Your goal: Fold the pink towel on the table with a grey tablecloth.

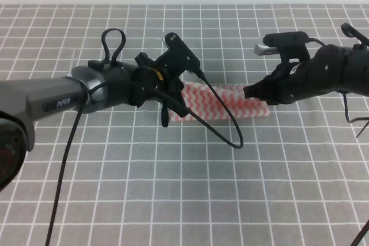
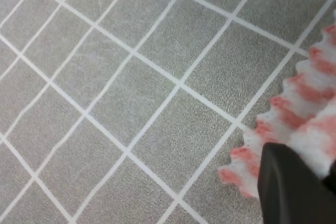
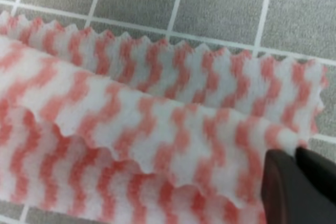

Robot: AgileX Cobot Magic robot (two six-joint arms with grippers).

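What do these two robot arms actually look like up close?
Both are mostly matte black. The left arm has a silver-grey sleeve with a small white logo, a yellow ring near its wrist, and looping black cables. The right arm is chunky and black, carrying a small silver-and-black camera on top. The jaws are dark plastic.

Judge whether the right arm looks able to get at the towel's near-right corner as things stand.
Probably yes. The right gripper sits at the right end of the pink towel, its fingertips on the upper layer's corner, with nothing between; whether it has clamped is unclear.
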